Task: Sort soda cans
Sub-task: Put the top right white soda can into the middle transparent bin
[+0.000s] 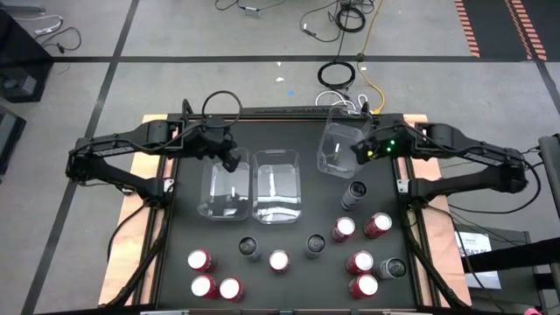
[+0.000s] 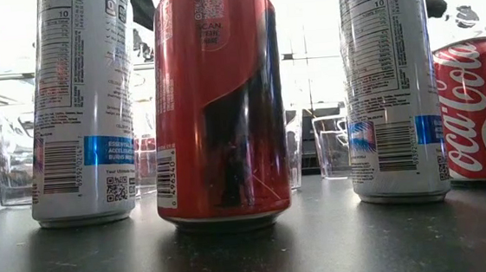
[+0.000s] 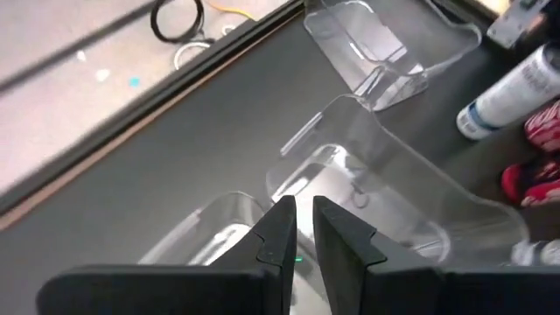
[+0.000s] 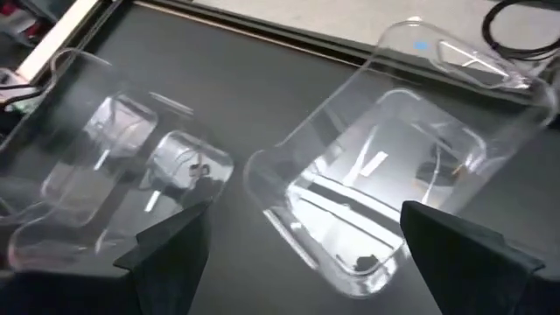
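Note:
Several soda cans stand on the near half of the black table: red ones with silvery tops and dark-topped ones. The pale cans all stand upright. The low view shows a red can between two pale cans. My left gripper hangs shut and holds nothing, above the left clear bin. My right gripper stands wide open above the right clear bin, clear of it.
Three clear plastic bins stand on the table's far half: two side by side at the middle, and one turned askew at the far right. Cables lie on the floor beyond the far edge. The table has wooden side rails.

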Action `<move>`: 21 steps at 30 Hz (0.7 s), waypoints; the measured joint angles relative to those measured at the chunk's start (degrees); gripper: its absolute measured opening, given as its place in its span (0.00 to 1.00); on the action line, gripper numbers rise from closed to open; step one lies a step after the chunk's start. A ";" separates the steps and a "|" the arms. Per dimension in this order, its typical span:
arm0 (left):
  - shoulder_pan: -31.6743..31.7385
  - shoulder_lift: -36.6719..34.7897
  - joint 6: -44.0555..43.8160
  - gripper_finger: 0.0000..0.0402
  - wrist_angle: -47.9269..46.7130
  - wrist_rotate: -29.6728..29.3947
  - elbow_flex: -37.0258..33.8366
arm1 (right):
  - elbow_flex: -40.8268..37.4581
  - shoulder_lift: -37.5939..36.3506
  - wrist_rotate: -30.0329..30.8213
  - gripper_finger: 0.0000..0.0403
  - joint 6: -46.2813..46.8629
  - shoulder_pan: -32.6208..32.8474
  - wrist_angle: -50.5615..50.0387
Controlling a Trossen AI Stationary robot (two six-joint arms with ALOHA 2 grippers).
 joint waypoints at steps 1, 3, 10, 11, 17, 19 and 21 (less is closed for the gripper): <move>0.21 0.00 1.80 0.13 -0.03 0.02 0.00 | 0.80 0.42 -0.14 0.89 0.54 0.43 -0.12; 0.62 0.00 4.65 0.13 -0.59 0.08 0.00 | 2.76 1.27 0.02 0.89 2.03 1.50 -0.26; 2.90 -1.45 11.02 0.13 -8.07 -0.55 -0.02 | 12.99 9.31 1.94 0.86 8.74 6.95 -10.32; 3.15 -1.84 11.94 0.13 -9.17 -1.23 -0.02 | 14.50 11.03 2.28 0.85 10.01 7.90 -12.34; 4.87 -4.50 17.88 0.13 -9.89 -3.18 -0.37 | 19.89 18.91 -1.45 0.84 18.05 12.07 -21.38; 5.38 -5.69 19.89 0.13 -9.46 -3.21 -1.34 | 19.90 20.23 -3.38 0.84 20.53 13.47 -23.51; 5.93 -6.86 21.50 0.13 -8.83 -3.19 -2.57 | 19.90 21.15 -4.35 0.84 23.90 14.95 -25.75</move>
